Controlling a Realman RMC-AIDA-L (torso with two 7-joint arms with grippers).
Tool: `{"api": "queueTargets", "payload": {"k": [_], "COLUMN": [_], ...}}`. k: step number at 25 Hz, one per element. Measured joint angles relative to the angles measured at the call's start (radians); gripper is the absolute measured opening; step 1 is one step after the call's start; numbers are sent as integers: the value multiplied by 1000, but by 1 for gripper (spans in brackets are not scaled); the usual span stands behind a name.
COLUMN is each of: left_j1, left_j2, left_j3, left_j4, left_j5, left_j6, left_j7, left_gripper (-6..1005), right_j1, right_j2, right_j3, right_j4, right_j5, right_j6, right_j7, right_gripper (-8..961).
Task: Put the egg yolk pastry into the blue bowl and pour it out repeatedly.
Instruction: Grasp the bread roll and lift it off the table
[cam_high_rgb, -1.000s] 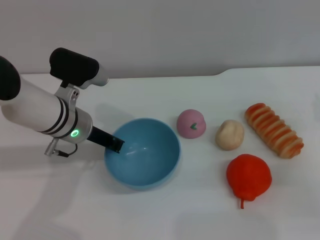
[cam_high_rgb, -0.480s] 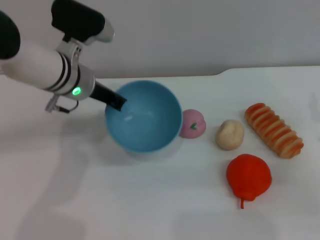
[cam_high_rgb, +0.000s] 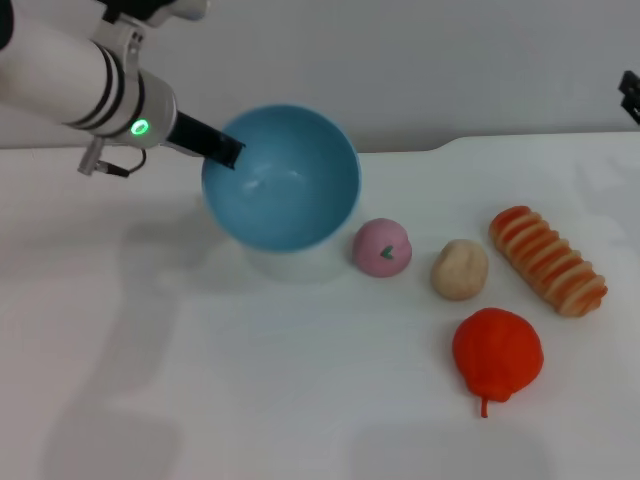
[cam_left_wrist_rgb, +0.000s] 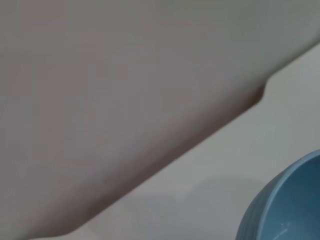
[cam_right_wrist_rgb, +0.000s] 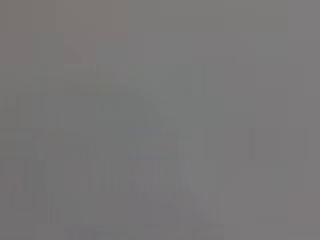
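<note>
My left gripper (cam_high_rgb: 228, 152) is shut on the far-left rim of the blue bowl (cam_high_rgb: 285, 180) and holds it in the air above the back of the table. The bowl is tilted so its empty inside faces the head camera. In the left wrist view only part of the blue bowl (cam_left_wrist_rgb: 287, 202) shows. The egg yolk pastry (cam_high_rgb: 460, 269), a pale beige lump, lies on the table to the right of the bowl, apart from it. A dark tip of my right gripper (cam_high_rgb: 631, 96) shows at the far right edge, high above the table.
A pink dome with a green mark (cam_high_rgb: 382, 247) lies just below and right of the bowl. An orange-striped bread roll (cam_high_rgb: 547, 260) and a red pepper-like fruit (cam_high_rgb: 497, 352) lie at the right. The white table's back edge (cam_high_rgb: 450, 145) steps near the wall.
My left gripper has lifted the blue bowl off the table, up and toward the back, tilting it. The foods on the table have not moved.
</note>
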Motion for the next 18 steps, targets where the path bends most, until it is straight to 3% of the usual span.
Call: {"api": "queueTargets", "payload": {"k": [3, 6, 11, 18], "left_j1": [-1, -1, -2, -8], "left_j2": [-3, -6, -6, -6], "left_j3": [-13, -14, -27, -28], "left_j4": [-1, 7, 10, 19], "left_j5": [26, 38, 39, 37], "left_j6": [4, 11, 14, 27], "left_j7": [-1, -2, -3, -5], "left_gripper": [0, 0, 0, -1], "right_j1": [11, 51, 140, 296], "right_j2": [-5, -24, -71, -136], "right_j3": [7, 13, 21, 97], "right_j4": [-71, -88, -59, 43], "right_j5": [-221, -466, -854, -1168], "right_j6": [33, 30, -35, -229], "right_j7": [276, 559, 1000, 1345], "right_gripper": [481, 480, 480, 479]}}
